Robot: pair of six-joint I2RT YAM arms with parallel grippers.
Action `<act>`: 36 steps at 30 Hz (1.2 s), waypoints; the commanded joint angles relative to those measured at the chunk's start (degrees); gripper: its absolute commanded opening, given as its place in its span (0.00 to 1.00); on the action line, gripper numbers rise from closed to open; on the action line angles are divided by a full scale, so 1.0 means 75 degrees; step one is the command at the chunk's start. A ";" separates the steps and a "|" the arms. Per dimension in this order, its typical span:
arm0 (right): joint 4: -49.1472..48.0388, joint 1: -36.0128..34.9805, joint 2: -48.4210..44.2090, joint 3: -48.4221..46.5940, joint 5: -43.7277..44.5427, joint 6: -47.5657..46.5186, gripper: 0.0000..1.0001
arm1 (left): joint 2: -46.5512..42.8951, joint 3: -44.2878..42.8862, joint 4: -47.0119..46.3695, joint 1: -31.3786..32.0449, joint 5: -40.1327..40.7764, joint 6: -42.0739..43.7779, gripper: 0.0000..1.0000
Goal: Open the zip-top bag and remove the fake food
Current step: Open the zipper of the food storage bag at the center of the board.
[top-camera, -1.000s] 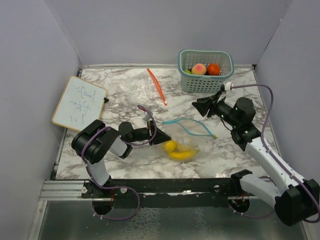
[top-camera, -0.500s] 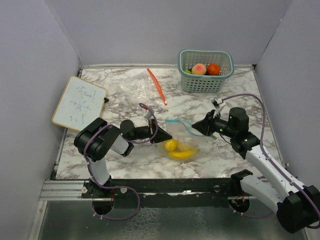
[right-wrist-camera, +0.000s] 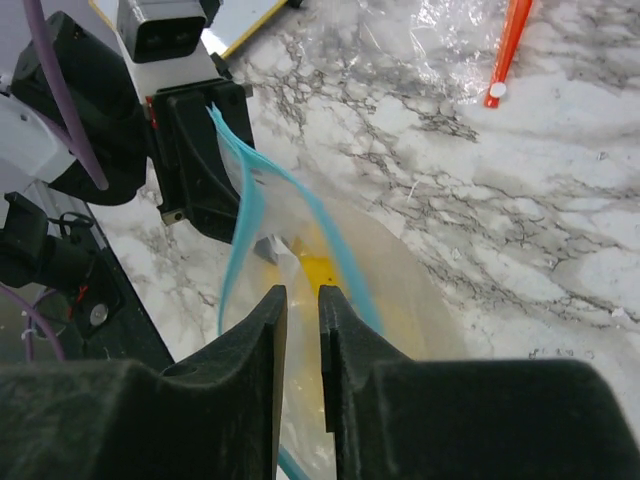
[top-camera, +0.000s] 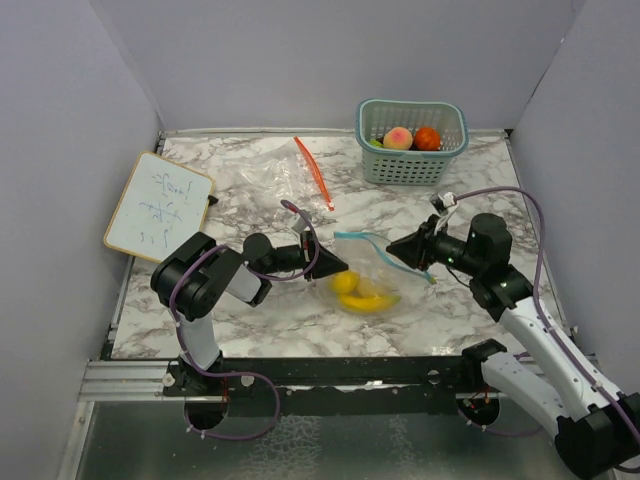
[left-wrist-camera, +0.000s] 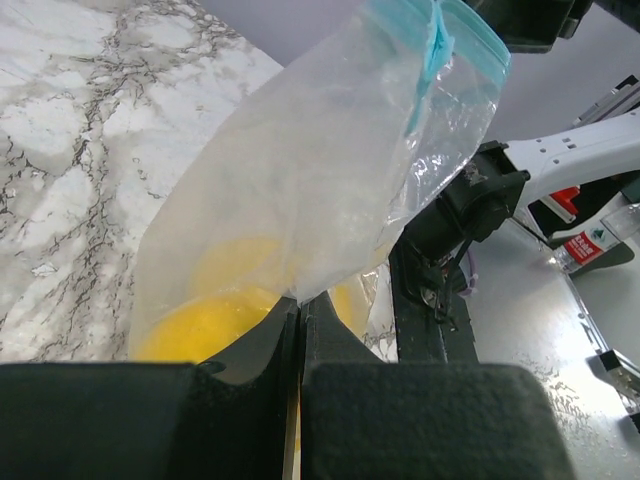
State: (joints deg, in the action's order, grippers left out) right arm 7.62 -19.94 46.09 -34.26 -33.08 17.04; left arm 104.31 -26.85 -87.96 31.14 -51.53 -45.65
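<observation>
Two yellow fruits, a lemon (top-camera: 345, 283) and a banana (top-camera: 368, 302), lie inside the bag (top-camera: 365, 262), low between the grippers. On its left wall the left gripper (top-camera: 338, 268) is clamped tight; the right gripper (top-camera: 396, 250) is slightly open at the teal rim, holding nothing, and the bag's mouth gapes.

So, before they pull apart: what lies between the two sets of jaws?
The top view shows the zip-top bag spanning from left gripper to right gripper, only the left jaws shut on it, yellow fake food inside.
</observation>
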 commanded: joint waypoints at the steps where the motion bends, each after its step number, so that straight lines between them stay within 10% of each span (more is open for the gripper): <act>1: 0.0591 -0.0048 0.0535 -0.0420 -0.0309 -0.0518 0.21 | -0.0121 -0.0234 -0.0101 -0.0029 -0.0179 0.0209 0.00; 13: 0.0959 -0.0048 -0.0041 -0.0841 0.0901 -0.0961 0.55 | -0.0232 -0.0183 -0.0374 -0.0028 -0.0689 0.0156 0.00; 32: 0.0310 -0.0042 0.0338 -0.0675 0.0726 -0.1207 0.55 | -0.0028 -0.0190 -0.0958 -0.0050 -0.0842 -0.0218 0.00; 36: 0.0297 -0.0048 0.0660 -0.0581 0.0521 -0.1207 0.41 | 0.0013 -0.0260 -0.1048 -0.0039 -0.0871 -0.0298 0.00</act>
State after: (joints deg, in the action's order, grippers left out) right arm 12.16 -19.94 49.34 -39.27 -25.96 8.43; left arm 104.16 -28.16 -88.25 31.07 -56.38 -46.96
